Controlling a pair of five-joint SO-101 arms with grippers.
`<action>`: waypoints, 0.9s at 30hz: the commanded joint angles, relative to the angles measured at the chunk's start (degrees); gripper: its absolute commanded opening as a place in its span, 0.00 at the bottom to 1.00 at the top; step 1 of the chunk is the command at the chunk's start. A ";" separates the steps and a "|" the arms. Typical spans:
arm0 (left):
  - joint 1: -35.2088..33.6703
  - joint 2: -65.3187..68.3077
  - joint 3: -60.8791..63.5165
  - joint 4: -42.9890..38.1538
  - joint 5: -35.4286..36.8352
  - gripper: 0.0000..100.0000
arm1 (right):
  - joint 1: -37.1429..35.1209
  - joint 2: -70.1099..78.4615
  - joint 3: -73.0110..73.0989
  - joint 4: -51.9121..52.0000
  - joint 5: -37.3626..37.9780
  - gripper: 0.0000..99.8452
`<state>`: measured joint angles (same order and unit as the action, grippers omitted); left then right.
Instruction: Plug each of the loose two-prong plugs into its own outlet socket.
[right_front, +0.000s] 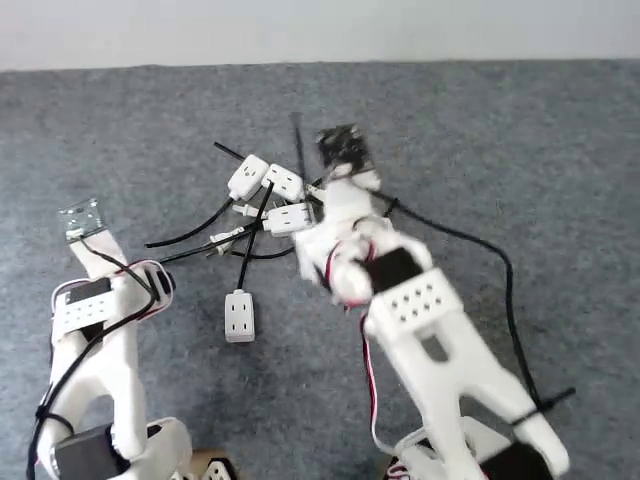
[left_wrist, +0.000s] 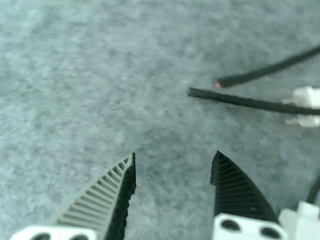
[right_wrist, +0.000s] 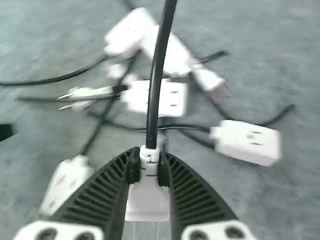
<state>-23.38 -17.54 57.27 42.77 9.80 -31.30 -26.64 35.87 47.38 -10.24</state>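
Covering the table, grey carpet (right_front: 540, 140) lies bare either side of the central tangle of white outlet sockets (right_front: 284, 183). Left gripper (left_wrist: 174, 159) part open, empty, near left. Right gripper (right_wrist: 148, 156) clamps black-corded white two-prong plug (right_wrist: 146, 197) beside the tangle.
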 joint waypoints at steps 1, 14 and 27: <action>1.93 -1.67 -0.57 2.55 -4.31 0.23 | -3.12 -7.16 2.90 -3.21 5.01 0.01; 8.35 -2.02 -0.31 8.97 -22.24 0.23 | -20.79 -29.23 18.73 -2.59 23.38 0.01; 8.53 -2.73 -0.66 13.89 -29.36 0.17 | -20.18 -19.12 19.08 -7.52 24.79 0.01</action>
<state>-15.30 -18.07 57.36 55.25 -18.24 -51.43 -47.65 55.47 42.02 13.85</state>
